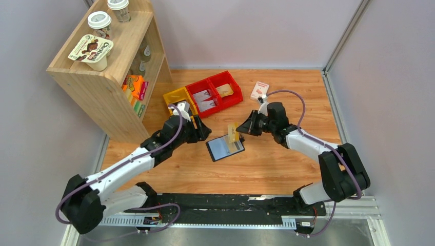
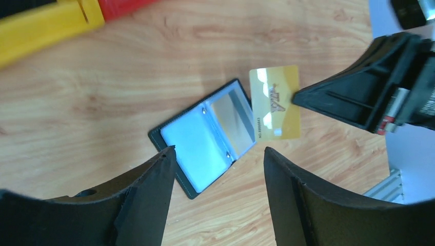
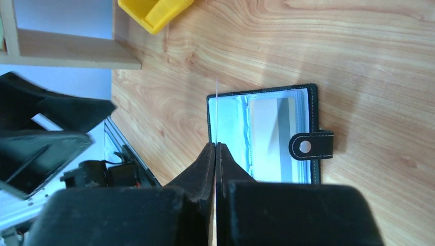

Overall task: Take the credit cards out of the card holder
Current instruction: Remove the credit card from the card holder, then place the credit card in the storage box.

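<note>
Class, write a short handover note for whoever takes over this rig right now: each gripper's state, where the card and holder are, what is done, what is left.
Left gripper: open, empty, hovering to the left of the holder, which lies open on the table.
Right gripper: shut on a gold card, held on edge beside the holder, clear of its pockets.
Done: one card out.
Left: set that card down. A second card seems to sit in a pocket; if so, pull it too.
</note>
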Tool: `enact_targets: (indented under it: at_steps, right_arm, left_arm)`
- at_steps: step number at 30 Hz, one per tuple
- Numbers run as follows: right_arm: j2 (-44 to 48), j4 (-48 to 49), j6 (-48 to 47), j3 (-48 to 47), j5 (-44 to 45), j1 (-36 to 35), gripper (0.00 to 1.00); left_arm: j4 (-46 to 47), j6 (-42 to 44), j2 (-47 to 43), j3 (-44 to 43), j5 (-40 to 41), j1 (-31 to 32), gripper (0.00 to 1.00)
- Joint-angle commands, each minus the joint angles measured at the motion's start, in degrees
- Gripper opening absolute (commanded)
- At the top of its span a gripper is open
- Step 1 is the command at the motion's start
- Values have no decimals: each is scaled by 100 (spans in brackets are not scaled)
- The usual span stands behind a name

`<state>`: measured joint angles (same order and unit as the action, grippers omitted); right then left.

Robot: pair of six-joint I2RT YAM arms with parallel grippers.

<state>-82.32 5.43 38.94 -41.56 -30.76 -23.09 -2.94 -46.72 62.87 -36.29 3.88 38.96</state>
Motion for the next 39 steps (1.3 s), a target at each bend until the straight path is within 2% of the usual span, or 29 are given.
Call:
enact_targets:
  at_steps: [1,3,7,13,17,22,27,34,39]
  right_arm:
    - [155,844,903,148,394,-11,0]
    - [155,1125,1237,175,640,-11,0]
    - [129,1381,1800,78,1509,-37,0]
    - [-151,1514,2522,-413,2978,-99,0]
    - [-818,1531,2776,-1072,3690,-160,0]
    - [-1785,1663,3067,-1977,4218,-239,0]
    - [-2629,1759,3225,-2804,4964,-432,0]
    - [-3649,1795,3603,-3603,5625,-652,0]
    - [-4133,1234,3480,-4368,6090,-863,0]
  left_arm:
    - [-909,1111,-705,-553,665,-38,73]
    - [-1313,1568,-969,-790,902,-64,80]
    - [-2174,2578,-1356,-1352,1386,-152,85]
    - [-2343,4011,-1822,-1714,2203,-231,85]
    - [-2089,3987,-2190,-1364,3160,-231,85]
    - [-1965,4075,-2569,-880,3715,-249,85]
    - [-1789,4092,-2964,-721,3646,-249,85]
    - [-1754,4092,-3044,-677,3647,-249,84]
    - [-1754,4074,-3000,-677,3567,-249,84]
